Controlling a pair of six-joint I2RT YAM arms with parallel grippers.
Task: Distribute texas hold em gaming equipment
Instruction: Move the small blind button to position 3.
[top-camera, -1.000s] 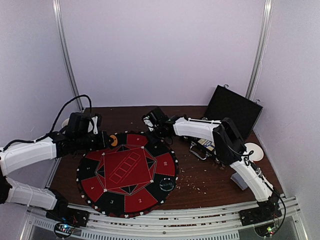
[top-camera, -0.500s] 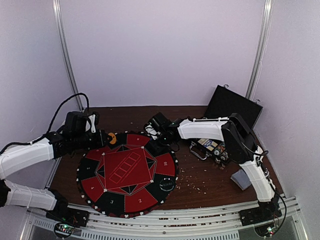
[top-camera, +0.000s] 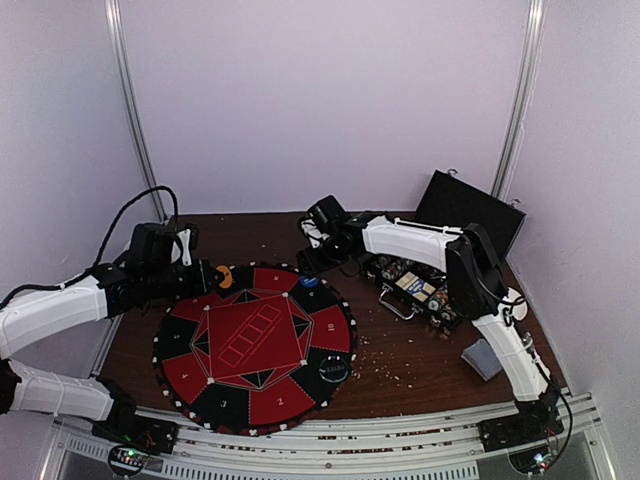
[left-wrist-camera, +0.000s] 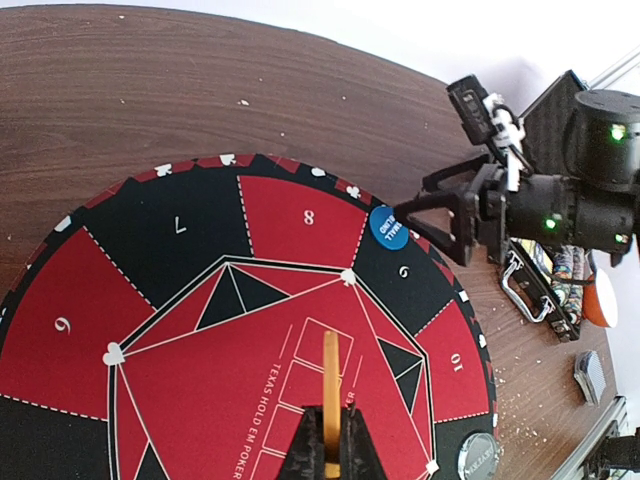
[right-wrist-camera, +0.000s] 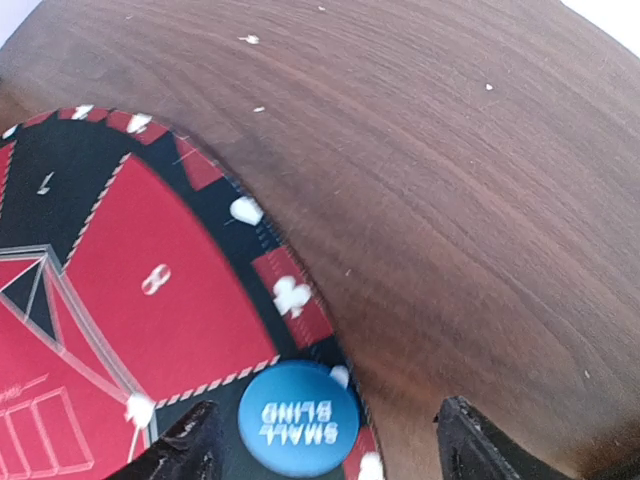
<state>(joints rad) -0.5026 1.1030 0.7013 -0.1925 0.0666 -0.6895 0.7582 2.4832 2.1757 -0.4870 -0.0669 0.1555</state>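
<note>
Note blue disc (right-wrist-camera: 298, 418) flat on mat (right-wrist-camera: 180, 300) rim, framed by wide-open right claw (right-wrist-camera: 325, 425); best raise straight up to avoid nudging it; note left claw (left-wrist-camera: 330, 445) clamped on yellow disc (left-wrist-camera: 330, 375), edge-on above mat's left rim.

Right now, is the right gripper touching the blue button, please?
Apart: the right wrist view shows the blue button between the right gripper's open jaws, a gap either side.

table (top-camera: 400, 362): brown wood | on it: round mat (top-camera: 255, 345), open black case (top-camera: 468, 218), grey-blue card stack (top-camera: 482, 358)
</note>
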